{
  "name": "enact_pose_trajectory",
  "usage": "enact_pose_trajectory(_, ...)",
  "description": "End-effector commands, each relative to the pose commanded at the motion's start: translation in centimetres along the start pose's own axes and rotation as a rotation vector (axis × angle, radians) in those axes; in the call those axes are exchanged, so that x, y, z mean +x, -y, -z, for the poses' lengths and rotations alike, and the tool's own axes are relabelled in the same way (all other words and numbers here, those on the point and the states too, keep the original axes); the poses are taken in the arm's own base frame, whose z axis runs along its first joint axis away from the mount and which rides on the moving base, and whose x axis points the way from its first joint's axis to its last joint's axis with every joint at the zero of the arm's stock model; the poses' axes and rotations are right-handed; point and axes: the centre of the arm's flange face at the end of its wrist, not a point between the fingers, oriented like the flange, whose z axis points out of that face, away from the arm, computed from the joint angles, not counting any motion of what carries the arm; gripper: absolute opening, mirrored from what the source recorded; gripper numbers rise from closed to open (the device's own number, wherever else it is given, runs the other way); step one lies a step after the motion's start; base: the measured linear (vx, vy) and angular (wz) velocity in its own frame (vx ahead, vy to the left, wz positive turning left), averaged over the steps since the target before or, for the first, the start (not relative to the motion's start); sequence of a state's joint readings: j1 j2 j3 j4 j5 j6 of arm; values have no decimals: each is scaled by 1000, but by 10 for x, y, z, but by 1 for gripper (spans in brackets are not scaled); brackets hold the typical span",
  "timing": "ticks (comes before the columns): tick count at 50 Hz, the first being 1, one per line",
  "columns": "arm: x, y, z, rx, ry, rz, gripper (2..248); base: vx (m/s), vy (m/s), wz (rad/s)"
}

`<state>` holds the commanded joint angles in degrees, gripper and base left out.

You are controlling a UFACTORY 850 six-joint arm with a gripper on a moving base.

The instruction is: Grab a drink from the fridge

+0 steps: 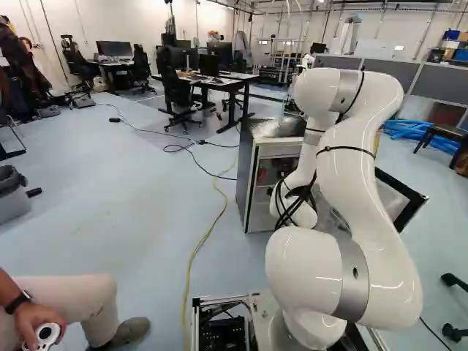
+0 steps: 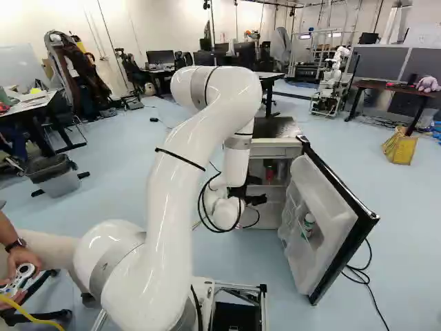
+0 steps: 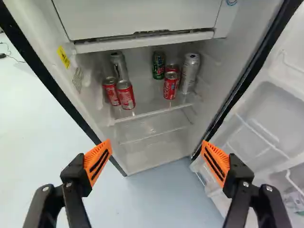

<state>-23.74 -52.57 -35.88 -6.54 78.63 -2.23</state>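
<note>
Inside the fridge (image 3: 107, 137), the rear red can (image 3: 172, 69) is partly hidden by the red can (image 3: 170, 86) in front. The fridge's freezer compartment (image 3: 137, 19), door (image 3: 266, 107) and door-shelf bottle (image 3: 297, 202) are cut off in the wrist view. The arm (image 1: 369, 212) hides much of the door in the left base view, where the bin (image 1: 10, 199) left of the fridge is cut off.

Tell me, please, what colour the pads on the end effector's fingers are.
The pads are orange with black stripes; the wrist view shows them best.
</note>
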Motion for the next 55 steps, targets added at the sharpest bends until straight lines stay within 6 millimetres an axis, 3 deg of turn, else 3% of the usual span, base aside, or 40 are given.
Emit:
enact_pose_trajectory(12, -7, 1, -12, 4, 3, 2, 247, 0, 0, 0)
enact_pose_trajectory(55, -4, -1, -33, 45, -27, 12, 247, 0, 0, 0)
